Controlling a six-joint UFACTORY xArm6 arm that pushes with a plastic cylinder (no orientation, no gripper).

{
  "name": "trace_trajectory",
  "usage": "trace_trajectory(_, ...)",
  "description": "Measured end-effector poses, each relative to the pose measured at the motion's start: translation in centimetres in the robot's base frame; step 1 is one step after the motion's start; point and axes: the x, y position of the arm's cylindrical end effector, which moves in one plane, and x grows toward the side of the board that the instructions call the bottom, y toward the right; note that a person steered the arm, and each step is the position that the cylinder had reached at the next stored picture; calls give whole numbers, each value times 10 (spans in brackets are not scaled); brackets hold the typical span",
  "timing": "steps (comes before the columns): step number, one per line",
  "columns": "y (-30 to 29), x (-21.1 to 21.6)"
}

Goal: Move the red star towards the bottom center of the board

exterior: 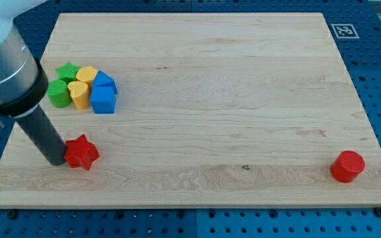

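The red star [82, 153] lies on the wooden board [197, 99] near the view's bottom left. My tip [56, 160] rests on the board just left of the red star, touching or nearly touching its left side. The dark rod rises up and to the left from there to the arm's grey body at the view's top left.
A tight cluster sits at the view's left: a green star [67, 71], a green cylinder [59, 93], two yellow blocks [87, 74] [79, 94], two blue blocks [106, 82] [103, 100]. A red cylinder [346, 166] stands at the bottom right. A marker tag [343, 30] is at the top right.
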Motion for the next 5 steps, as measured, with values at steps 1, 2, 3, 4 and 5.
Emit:
trace_trajectory(1,22,-1)
trace_trajectory(2,49,-2)
trace_trajectory(3,75,-10)
trace_trajectory(4,97,-15)
trace_trajectory(5,118,-16)
